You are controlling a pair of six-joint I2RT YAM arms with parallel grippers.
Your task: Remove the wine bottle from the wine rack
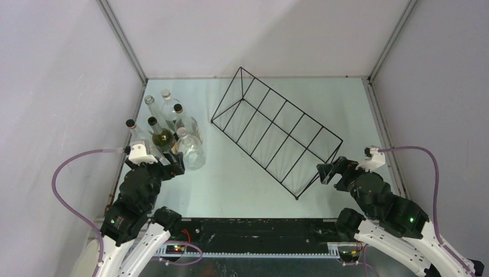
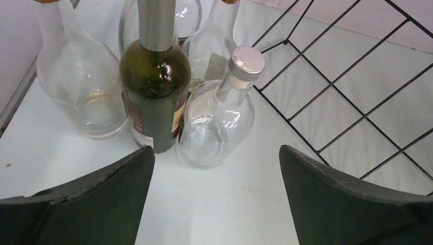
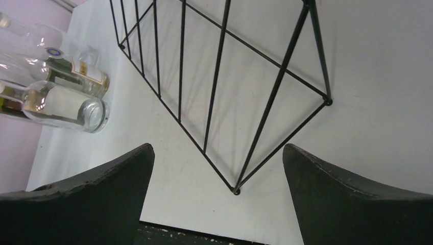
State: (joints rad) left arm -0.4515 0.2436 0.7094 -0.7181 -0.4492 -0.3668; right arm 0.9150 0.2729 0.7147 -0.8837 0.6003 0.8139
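The black wire wine rack stands diagonally mid-table, and all its compartments are empty. A dark green wine bottle stands upright on the table at the left among clear glass bottles; it also shows in the left wrist view. My left gripper is open and empty just in front of that group, with the green bottle and a silver-capped clear bottle right ahead of its jaws. My right gripper is open and empty at the rack's near right end, and the rack's corner lies below and beyond its fingers.
Several clear bottles stand against the left wall beside the green one, and they appear at the left of the right wrist view. White walls enclose the table on three sides. The rack's wires lie close to the right of the left gripper.
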